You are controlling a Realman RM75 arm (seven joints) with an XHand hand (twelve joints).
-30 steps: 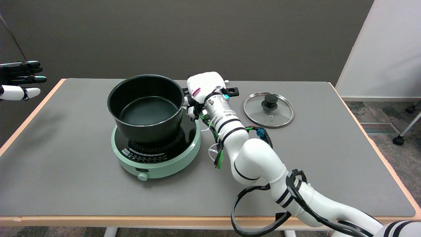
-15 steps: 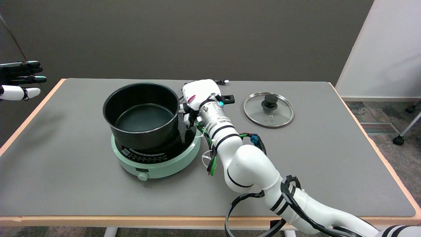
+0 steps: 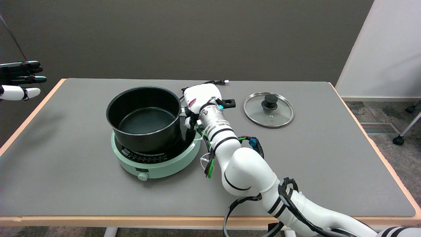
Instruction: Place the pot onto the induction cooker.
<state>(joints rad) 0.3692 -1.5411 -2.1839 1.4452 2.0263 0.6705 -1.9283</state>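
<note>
Head view: a grey table (image 3: 82, 184) was seen, bearing a mint-green induction cooker (image 3: 158, 161). The black pot (image 3: 144, 118), empty inside, was set upon the cooker. Its handle was gripped by the right hand (image 3: 199, 98), fingers closed round it. A glass lid (image 3: 268, 109) was laid flat nearby.

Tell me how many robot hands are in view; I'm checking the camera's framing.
2. The white-and-black right hand grips the handle of the black round metal pot at mid-table; the black-and-white left hand is in the air at the upper left edge.
</note>
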